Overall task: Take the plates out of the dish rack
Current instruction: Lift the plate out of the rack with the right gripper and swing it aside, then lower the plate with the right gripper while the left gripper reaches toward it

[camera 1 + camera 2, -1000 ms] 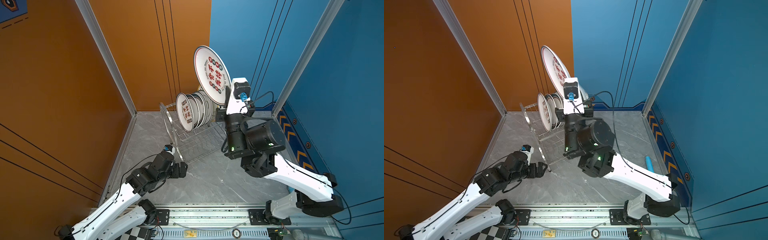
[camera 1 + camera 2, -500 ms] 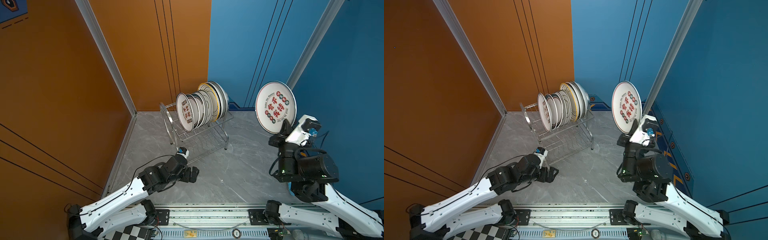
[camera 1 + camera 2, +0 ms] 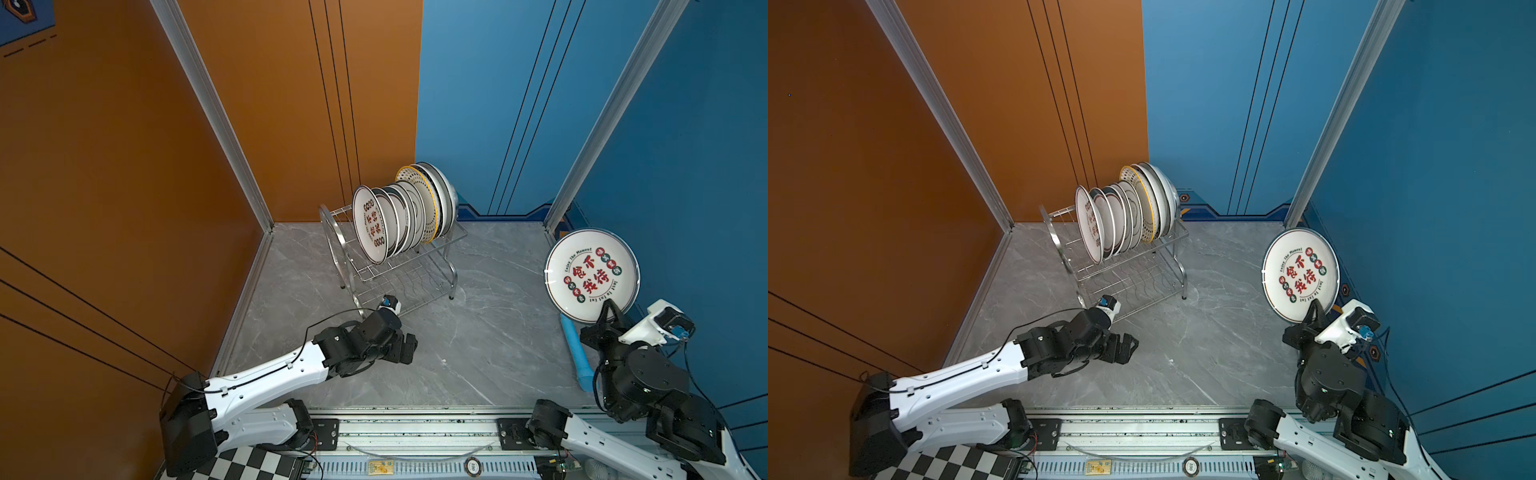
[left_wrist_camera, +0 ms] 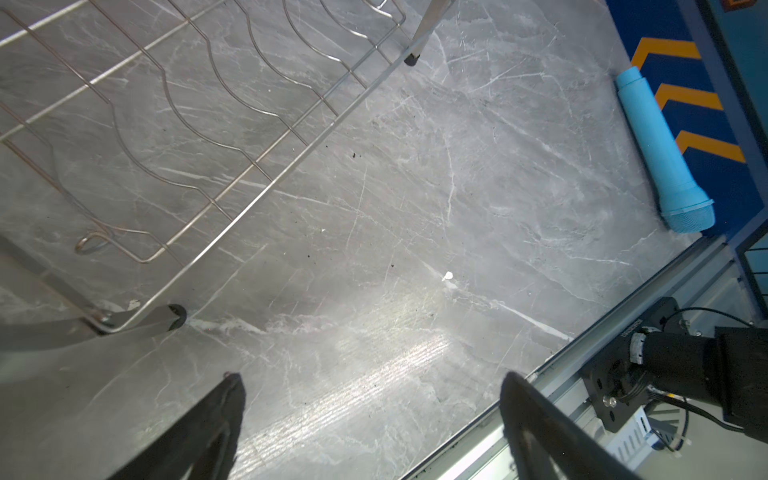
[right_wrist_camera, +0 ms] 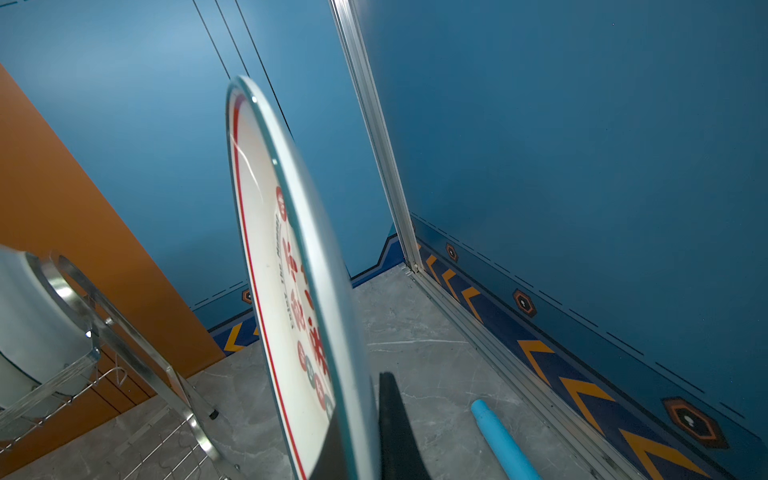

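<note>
- Left gripper (image 3: 409, 349) to begin with: spread fully, nothing between the fingers (image 4: 224, 415); hovers low over the grey table (image 3: 478, 345), just in front of the near leg of the dish rack (image 3: 332, 237); probably parked there to stay out of the carrying arm's way yet close to the next pick.
- Further along, at the back middle: dish rack standing on its own legs, well apart from the right gripper; upper tier loaded with the remaining plates (image 3: 399, 216), all on edge, packed close and leaning one way between the divider wires; presumably stored so to leave each top rim free for a pinch from above; lower tier bare in the left wrist view.
- Far right: right gripper (image 3: 610, 311) clamped tight on the bottom rim of one plate (image 3: 592, 274) bearing red characters; holds it upright, face toward the top cameras, seemingly off the table, near the blue wall and well clear of the rack; edge grip likely chosen for want of any other purchase on a flat disc.
- Under and just beside that plate: blue microphone (image 3: 575, 353) lying along the table's right edge; worth steering round when setting down.
- Judged from this layout: early in the unloading, with one plate out and most waiting in the rack; next, probably a tilt to flat and a slow lowering onto open table; some risk of swing or slip with heavy ceramic pinched at a single point.
</note>
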Controlling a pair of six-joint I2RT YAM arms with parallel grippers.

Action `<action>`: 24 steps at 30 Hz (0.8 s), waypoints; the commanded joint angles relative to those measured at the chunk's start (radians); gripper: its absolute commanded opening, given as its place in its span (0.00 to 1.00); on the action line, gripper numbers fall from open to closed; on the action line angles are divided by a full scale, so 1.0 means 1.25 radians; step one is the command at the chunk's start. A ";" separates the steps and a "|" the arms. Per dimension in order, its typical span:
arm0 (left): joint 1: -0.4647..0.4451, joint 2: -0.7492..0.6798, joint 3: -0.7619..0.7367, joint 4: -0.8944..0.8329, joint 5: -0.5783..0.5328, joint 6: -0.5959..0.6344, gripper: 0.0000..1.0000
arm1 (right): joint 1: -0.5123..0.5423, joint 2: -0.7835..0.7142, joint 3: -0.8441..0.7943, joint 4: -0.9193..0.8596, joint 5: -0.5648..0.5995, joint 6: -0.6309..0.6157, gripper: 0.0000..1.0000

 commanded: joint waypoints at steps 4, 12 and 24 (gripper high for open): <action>-0.011 0.023 0.026 0.052 0.021 0.018 0.96 | 0.005 0.049 -0.004 -0.108 -0.102 0.111 0.00; -0.012 0.040 0.026 0.073 0.024 0.034 0.96 | -0.080 0.209 0.087 -0.163 -0.312 0.089 0.00; -0.009 0.078 0.034 0.156 0.035 0.070 0.96 | -0.549 0.315 0.046 -0.082 -1.004 0.008 0.00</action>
